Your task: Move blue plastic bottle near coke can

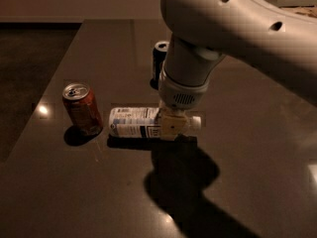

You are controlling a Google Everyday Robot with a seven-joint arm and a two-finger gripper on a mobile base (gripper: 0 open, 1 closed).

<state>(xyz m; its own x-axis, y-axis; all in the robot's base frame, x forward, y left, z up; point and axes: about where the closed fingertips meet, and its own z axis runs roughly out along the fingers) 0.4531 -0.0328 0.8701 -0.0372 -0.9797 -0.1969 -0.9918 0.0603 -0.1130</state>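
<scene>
Arm [237, 29] bent steeply downward, gripper [171, 126] opening over lying blue plastic bottle [132, 122], near coke can [81, 108].

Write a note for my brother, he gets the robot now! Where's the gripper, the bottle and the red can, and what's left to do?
Arm: the gripper is down over the cap end of the blue plastic bottle.
Bottle: lying sideways on the table, base toward the coke can, small gap between.
Can: upright, left of the bottle.
Done: bottle already looks near the can.
Left: probably only lifting the gripper away.
</scene>
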